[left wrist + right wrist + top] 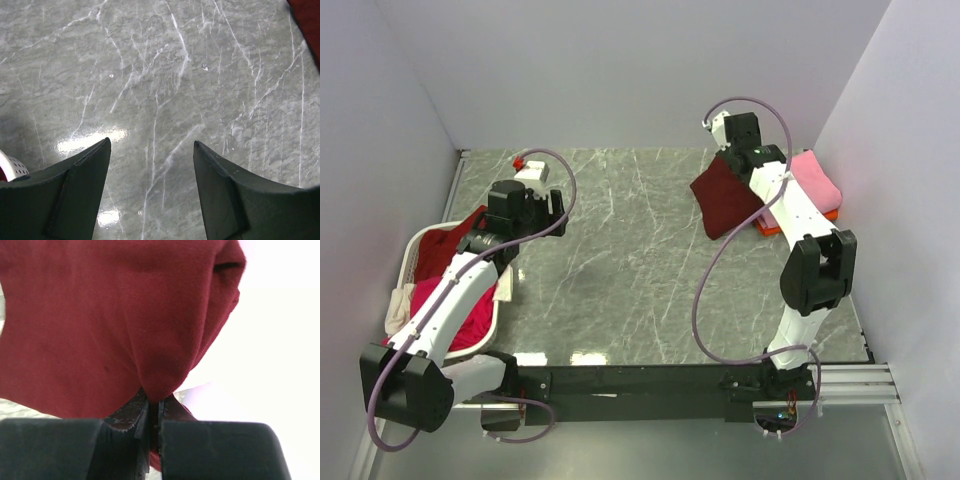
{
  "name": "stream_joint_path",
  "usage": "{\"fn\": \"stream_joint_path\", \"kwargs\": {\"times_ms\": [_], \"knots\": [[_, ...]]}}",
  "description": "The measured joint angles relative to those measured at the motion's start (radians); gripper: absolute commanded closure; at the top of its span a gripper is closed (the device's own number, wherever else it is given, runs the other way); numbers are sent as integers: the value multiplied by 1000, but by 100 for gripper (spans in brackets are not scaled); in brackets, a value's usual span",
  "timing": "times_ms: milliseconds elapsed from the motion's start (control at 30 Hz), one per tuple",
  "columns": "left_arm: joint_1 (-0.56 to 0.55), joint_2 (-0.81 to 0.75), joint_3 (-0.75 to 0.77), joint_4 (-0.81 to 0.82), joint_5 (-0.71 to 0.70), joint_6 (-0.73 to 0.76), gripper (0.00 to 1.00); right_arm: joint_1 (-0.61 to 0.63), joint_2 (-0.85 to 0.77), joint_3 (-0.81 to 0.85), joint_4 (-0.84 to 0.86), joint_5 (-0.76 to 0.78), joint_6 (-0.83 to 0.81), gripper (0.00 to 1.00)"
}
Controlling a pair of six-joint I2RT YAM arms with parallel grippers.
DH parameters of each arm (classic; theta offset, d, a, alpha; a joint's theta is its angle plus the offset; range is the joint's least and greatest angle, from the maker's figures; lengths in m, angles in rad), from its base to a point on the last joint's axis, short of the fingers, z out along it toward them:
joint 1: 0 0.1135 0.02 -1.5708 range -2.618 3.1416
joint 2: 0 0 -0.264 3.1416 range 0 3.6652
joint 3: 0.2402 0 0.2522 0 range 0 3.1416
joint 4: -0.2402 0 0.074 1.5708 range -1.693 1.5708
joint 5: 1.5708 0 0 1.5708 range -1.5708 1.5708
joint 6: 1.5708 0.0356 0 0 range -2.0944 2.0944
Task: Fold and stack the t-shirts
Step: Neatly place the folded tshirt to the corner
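Observation:
My right gripper [155,407] is shut on the folded dark maroon t-shirt [115,315] and holds it by one edge at the back right [724,197], next to a stack of a pink t-shirt [813,183] on an orange one [770,228]. My left gripper [150,147] is open and empty above the bare marble table [165,75]; in the top view it [520,205] hangs beside the basket. A magenta t-shirt [470,315], a maroon one [445,250] and a cream one [400,308] lie in the white basket [500,312].
White walls close in the table on the left, back and right. The marble table top [620,270] lies between the basket and the stack. A corner of red cloth [310,20] shows at the top right of the left wrist view.

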Motion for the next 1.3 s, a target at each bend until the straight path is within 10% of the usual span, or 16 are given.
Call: {"fn": "stream_joint_path", "kwargs": {"times_ms": [1300], "knots": [[0, -5, 0, 0, 8, 22, 28, -62, -100, 50, 2, -5, -150, 100]]}}
